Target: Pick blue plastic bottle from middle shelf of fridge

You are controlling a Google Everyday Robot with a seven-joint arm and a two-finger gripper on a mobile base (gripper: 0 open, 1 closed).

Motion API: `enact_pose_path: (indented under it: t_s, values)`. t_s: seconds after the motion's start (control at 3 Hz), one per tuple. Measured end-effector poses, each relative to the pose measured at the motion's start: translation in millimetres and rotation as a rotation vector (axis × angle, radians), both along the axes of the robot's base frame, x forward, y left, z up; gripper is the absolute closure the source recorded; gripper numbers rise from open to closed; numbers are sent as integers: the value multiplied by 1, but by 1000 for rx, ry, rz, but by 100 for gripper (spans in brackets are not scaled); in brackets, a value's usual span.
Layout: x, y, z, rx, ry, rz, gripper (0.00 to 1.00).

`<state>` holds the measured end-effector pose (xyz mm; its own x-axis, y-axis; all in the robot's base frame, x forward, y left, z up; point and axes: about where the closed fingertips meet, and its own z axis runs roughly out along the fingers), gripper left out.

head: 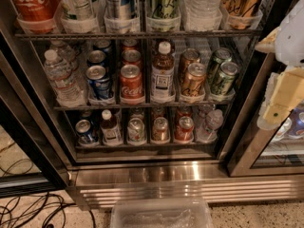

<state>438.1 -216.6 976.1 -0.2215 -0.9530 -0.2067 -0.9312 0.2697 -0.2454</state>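
Note:
The blue plastic bottle (pixel 163 73) stands upright in the centre lane of the middle shelf (pixel 109 107). It holds amber-brown liquid and has a white cap and a white label. It is taller than the cans beside it. The fridge (pixel 190 174) stands open in front of me, with a stainless base panel. My gripper (pixel 280 99), white and cream, hangs at the right edge of the view. It is outside the fridge, well to the right of the bottle and touches nothing.
A red cola can (pixel 131 83) stands left of the bottle and gold cans (pixel 194 80) right of it. Blue cans (pixel 99 80), green cans (pixel 223 77) and water bottles (pixel 59 75) share the shelf. A smaller brown bottle (pixel 110 127) stands below. A clear bin (pixel 161 215) and cables (pixel 28 208) lie on the floor.

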Motion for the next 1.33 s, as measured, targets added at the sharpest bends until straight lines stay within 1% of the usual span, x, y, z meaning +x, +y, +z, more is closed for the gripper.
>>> enact_pose_path:
  t_s: [0.33,0.67,1.0,1.33]
  values:
    - [0,2,1,6,-13,-3,0]
    - [-6,23,-29,95,-1,-44,0]
    - [-9,51,-85,201,27,-102,0]
    - [-8,80,-132,292,49,-141,0]
